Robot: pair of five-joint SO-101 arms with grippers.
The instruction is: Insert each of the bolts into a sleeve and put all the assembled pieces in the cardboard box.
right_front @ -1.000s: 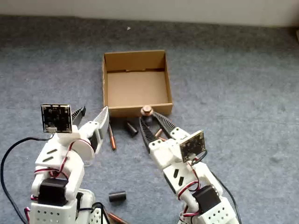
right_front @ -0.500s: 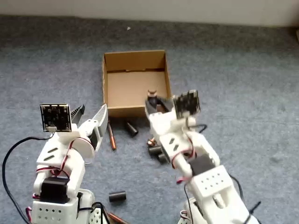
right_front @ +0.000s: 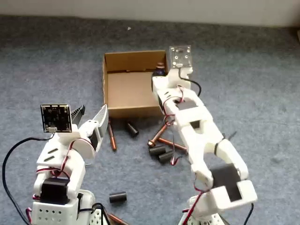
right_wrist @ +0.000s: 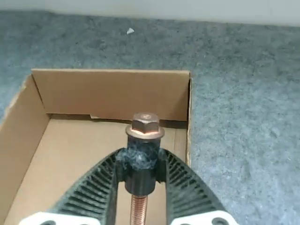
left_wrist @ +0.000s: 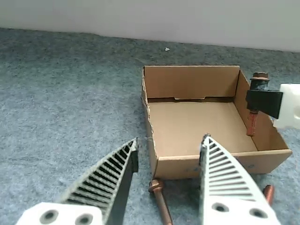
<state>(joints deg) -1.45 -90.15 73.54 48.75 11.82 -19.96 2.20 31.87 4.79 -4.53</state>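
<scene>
My right gripper [right_wrist: 140, 161] is shut on an assembled piece, a copper bolt [right_wrist: 146, 126] upright in a black sleeve [right_wrist: 139, 169]. It hangs over the right side of the open cardboard box [right_wrist: 112, 93]. From above, the right arm stretches forward to the box [right_front: 135, 55], with the gripper [right_front: 161, 74] by the right wall. In the left wrist view the held bolt [left_wrist: 253, 123] dangles inside the box [left_wrist: 187, 82]. My left gripper [left_wrist: 169, 140] stands open and empty in front of the box, above a loose bolt [left_wrist: 160, 201]; from above it [right_front: 93, 111] is near the box's front left corner.
Loose parts lie on the grey carpet in front of the box: a bolt [right_front: 112, 137], a sleeve [right_front: 132, 129], two crossed bolts [right_front: 161, 137], two sleeves [right_front: 161, 153] side by side, and one sleeve [right_front: 118, 197] near the arm bases.
The right arm has stretched forward from in front of the box, carrying the sleeved bolt over the box's right side. Two sleeves and two bolts are uncovered. The left arm has stayed put.
</scene>
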